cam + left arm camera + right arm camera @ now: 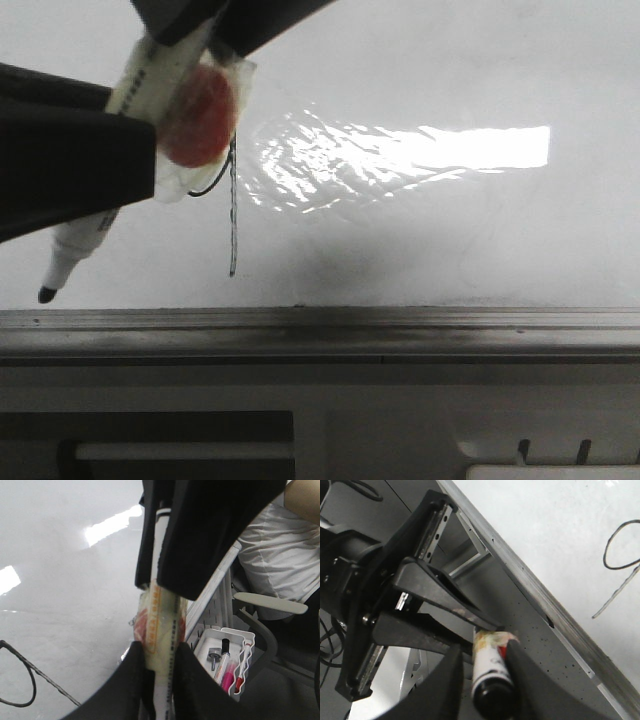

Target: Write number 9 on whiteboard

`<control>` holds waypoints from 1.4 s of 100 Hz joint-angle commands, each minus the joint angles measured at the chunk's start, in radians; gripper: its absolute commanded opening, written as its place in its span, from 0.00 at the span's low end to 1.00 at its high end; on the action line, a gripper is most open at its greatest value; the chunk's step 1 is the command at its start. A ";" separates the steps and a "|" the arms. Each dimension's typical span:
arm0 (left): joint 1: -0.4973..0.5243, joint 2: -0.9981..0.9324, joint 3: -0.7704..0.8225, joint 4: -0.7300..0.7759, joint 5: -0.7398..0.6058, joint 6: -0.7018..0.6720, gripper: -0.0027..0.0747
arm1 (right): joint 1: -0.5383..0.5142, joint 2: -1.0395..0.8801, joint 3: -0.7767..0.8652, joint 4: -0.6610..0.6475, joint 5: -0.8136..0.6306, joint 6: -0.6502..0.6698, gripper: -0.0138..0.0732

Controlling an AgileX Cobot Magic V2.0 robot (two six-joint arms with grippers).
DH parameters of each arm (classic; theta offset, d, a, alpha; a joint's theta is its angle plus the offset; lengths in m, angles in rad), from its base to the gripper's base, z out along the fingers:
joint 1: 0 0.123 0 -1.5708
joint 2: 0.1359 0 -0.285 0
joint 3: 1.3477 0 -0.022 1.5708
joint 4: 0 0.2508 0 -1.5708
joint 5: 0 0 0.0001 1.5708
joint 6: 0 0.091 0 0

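Slanting across the front view, a white marker [150, 90] runs with its black tip down-left, just off the glossy whiteboard [450, 230]. Both the left claw [159, 652] and right claw [485, 652] pinch its taped barrel. Beside it, the number 9 [232, 215] stands upright: thin loop, long straight tail toward the grey metal rail [400, 325].
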 commanded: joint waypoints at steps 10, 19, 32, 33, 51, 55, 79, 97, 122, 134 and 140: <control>-0.002 -0.003 -0.028 -0.115 -0.080 -0.016 0.01 | 0.000 -0.019 -0.025 0.023 -0.052 -0.010 0.69; -0.002 -0.003 -0.028 -0.192 -0.080 -0.016 0.01 | 0.000 -0.019 -0.025 0.023 -0.052 -0.010 0.72; -0.002 -0.003 -0.028 -0.421 -0.080 -0.016 0.01 | 0.000 -0.019 -0.025 0.016 -0.056 -0.010 0.72; -0.002 -0.003 -0.028 -0.454 -0.080 -0.016 0.01 | 0.000 -0.019 -0.025 0.016 -0.056 -0.010 0.72; -0.002 0.002 -0.028 -0.775 -0.073 0.055 0.01 | 0.000 -0.019 -0.025 0.016 -0.033 -0.010 0.72; -0.002 0.008 -0.028 -0.822 -0.073 0.065 0.01 | 0.000 -0.019 -0.025 0.016 -0.030 -0.010 0.72; -0.002 0.087 -0.028 -0.979 -0.073 0.074 0.01 | 0.000 -0.019 -0.025 0.016 -0.030 -0.010 0.72; -0.002 0.147 -0.028 -0.981 -0.118 0.072 0.01 | 0.000 -0.019 -0.025 0.016 -0.030 -0.010 0.72; -0.002 0.165 -0.028 -0.986 -0.150 0.070 0.01 | 0.000 -0.019 -0.025 0.016 -0.030 -0.010 0.72; -0.002 0.165 -0.028 -0.986 -0.150 0.064 0.01 | 0.000 -0.019 -0.025 0.016 -0.028 -0.010 0.72; -0.002 0.165 -0.028 -0.986 -0.150 0.064 0.01 | 0.000 -0.019 -0.025 0.016 -0.028 -0.010 0.72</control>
